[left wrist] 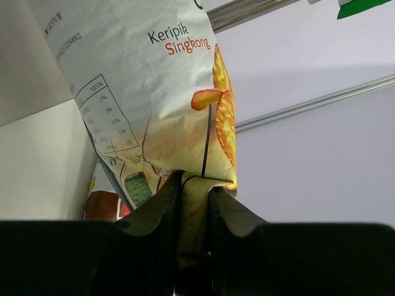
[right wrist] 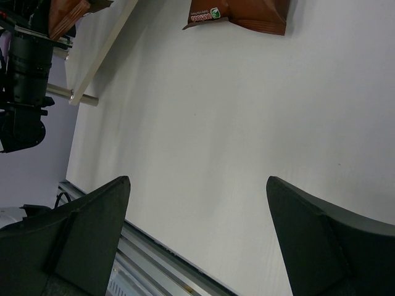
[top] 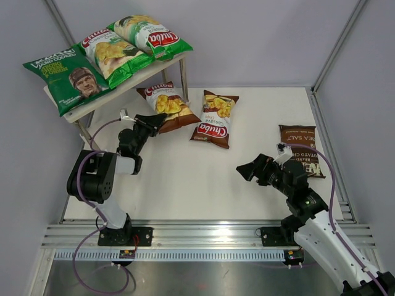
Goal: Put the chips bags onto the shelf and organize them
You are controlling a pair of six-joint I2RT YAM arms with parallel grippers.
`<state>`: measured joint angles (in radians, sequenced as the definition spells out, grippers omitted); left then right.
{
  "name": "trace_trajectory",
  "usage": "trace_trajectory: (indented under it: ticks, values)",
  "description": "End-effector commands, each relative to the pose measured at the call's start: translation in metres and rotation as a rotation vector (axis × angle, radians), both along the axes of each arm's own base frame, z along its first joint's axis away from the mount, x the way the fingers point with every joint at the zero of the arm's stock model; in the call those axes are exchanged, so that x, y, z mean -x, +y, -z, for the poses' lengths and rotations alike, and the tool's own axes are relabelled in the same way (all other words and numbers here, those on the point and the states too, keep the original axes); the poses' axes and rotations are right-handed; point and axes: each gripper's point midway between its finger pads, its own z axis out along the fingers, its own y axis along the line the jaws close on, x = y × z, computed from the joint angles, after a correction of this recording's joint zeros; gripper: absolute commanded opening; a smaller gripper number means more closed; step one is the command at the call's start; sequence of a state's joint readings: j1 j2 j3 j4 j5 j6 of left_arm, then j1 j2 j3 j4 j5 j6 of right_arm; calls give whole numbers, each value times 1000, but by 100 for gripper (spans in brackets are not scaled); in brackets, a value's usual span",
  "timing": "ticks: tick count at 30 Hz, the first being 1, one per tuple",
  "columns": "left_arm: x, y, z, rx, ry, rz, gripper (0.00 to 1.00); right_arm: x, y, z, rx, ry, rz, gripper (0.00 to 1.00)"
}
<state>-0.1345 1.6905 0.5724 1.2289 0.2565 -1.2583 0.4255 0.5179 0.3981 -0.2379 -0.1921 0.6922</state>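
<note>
My left claw (top: pixel 154 121) is clamping narrowly on the edge of a brown Chuba bag (top: pixel 168 103), left of centre, below the shelf (top: pixel 86 111). My right claw (top: pixel 252 168) is gaping wide, holding nothing, over the open white table (top: pixel 185 185). The shelf's top board, upper left, is carrying three green bags (top: pixel 117 52).
</note>
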Motion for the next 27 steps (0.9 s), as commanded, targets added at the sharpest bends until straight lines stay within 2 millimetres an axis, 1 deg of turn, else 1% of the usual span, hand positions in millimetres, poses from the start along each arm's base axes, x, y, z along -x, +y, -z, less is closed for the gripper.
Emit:
trace_trajectory:
  ticks: [1, 2, 3, 4, 5, 6, 9, 10, 13, 14, 17, 19, 22, 26, 27]
  values:
    - [11, 10, -111, 60, -469, -43, 0, -11, 1, -26, -4, -87, 5, 100]
    - [7, 8, -104, 52, -458, -34, 0, -10, 3, -28, -8, -90, -2, 99]
    - [2, 6, -110, 52, -480, -26, 0, -11, 3, -29, -12, -90, -4, 99]
    - [-2, 5, -109, 48, -481, -24, 0, -12, 4, -30, -15, -95, -6, 99]
    - [-9, 5, -103, 43, -471, -32, 0, -12, 4, -30, -15, -95, -7, 100]
    - [-13, 6, -107, 41, -486, -37, 0, -11, 5, -31, -18, -95, -11, 99]
    - [-25, 8, -105, 20, -480, -65, 0, -11, 6, -33, -20, -104, -20, 99]
    - [-29, 8, -109, 14, -492, -69, 0, -11, 6, -33, -17, -102, -19, 100]
    - [-38, 12, -111, 2, -487, -99, 0, -11, 5, -34, -9, -110, -19, 99]
    - [-42, 16, -110, 0, -483, -127, 0, -12, 5, -36, -8, -112, -19, 99]
    - [-52, 22, -104, -13, -453, -167, 0, -12, 8, -39, -14, -120, -33, 99]
    - [-58, 25, -95, -23, -426, -182, 0, -14, 9, -41, -16, -128, -36, 99]
    - [-64, 33, -87, -32, -403, -216, 0, -15, 12, -45, -15, -136, -50, 100]
    - [-77, 44, -75, -55, -380, -245, 0, -17, 16, -50, -21, -147, -68, 99]
    - [-80, 45, -77, -60, -387, -247, 0, -16, 17, -51, -25, -147, -78, 99]
